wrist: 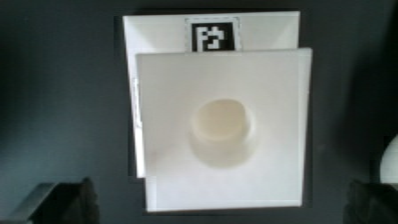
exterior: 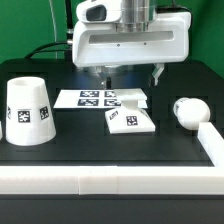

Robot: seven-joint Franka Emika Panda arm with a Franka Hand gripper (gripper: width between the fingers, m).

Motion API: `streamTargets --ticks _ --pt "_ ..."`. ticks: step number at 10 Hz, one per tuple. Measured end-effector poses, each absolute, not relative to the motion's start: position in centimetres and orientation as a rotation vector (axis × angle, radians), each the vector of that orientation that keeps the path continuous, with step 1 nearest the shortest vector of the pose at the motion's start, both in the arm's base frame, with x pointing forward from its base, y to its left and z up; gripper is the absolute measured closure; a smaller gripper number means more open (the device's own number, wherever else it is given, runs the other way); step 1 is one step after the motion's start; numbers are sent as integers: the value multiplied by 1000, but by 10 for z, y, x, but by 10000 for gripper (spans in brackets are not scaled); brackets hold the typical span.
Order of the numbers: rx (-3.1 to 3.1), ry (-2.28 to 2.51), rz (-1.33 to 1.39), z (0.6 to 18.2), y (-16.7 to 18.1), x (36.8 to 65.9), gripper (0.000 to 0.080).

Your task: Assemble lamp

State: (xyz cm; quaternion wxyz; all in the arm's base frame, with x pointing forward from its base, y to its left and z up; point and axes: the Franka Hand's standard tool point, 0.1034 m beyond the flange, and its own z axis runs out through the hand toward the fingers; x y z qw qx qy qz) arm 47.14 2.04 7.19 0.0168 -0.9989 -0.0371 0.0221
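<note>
Centrally on the table (exterior: 75, 140) lies the base (exterior: 131, 119), flat, with a tag visible on it. The wrist view shows the base from above, with an oval recess (wrist: 222, 130) near the middle of its top face and a tag (wrist: 214, 37) at one edge.

The gripper (exterior: 129, 74) hangs directly above the base and clear of it, with its jaws spread wide and holding nothing (the two dark fingers (wrist: 63, 203) show at the corners of the wrist view, one on each side of the base).

The marker board (exterior: 88, 98) lies just beside the base, toward the exterior view's left and slightly behind it. Whether the two touch cannot be told.

The bulb (exterior: 187, 110) rests on the table to the exterior view's right of the base, apart from it and near the white rail (exterior: 214, 150).

The shade (exterior: 26, 110) stands upright, wide end down, at the exterior view's far left, well apart from the base, with tags on its wall.

The rail runs along the front edge of the table and along the exterior view's right side.
</note>
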Motion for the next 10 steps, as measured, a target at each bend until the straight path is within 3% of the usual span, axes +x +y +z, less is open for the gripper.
streamTargets --ticks 4,8,9,10 --pt "-3103 -115 59 51 21 469 100" --pt "-3102 -114 71 47 21 466 130" --pt "-3102 -115 71 47 21 466 268" --pt "-3102 -114 71 47 21 466 268"
